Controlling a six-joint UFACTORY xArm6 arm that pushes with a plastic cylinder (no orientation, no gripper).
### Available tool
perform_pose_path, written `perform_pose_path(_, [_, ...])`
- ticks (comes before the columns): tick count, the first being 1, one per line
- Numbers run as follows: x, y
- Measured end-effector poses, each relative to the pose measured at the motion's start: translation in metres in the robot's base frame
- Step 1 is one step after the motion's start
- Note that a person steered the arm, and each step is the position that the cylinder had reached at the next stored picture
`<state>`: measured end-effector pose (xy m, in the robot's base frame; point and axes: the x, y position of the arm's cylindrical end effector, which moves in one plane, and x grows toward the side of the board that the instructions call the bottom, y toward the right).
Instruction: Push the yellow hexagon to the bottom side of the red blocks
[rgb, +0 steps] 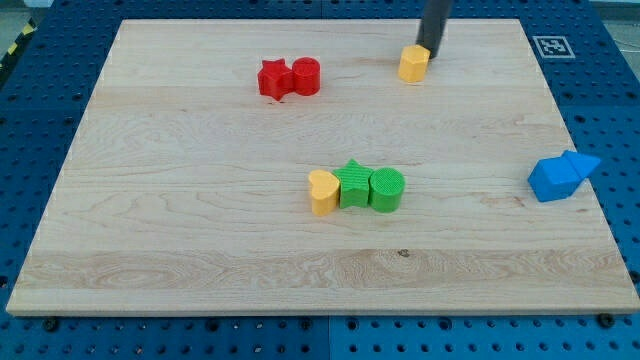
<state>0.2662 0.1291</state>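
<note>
The yellow hexagon (412, 63) lies near the view's top, right of centre. My tip (428, 50) is at its upper right side, touching or almost touching it. The red star (273, 79) and the red cylinder (306, 76) sit side by side, touching, at the view's upper left of centre, well to the left of the hexagon.
A yellow heart-like block (322, 192), a green star (352, 185) and a green cylinder (386, 189) form a row at the board's middle. Two blue blocks (560, 176) sit at the right edge of the wooden board (150, 230).
</note>
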Motion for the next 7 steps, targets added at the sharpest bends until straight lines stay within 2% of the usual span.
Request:
perform_pose_path(1, [0.024,-0.029])
perform_pose_path(2, [0.09,-0.03])
perform_pose_path(3, [0.123,-0.03])
perform_pose_path(4, [0.103,-0.003])
perform_pose_path(5, [0.12,0.01])
perform_pose_path(6, [0.151,-0.009])
perform_pose_path(7, [0.16,-0.075])
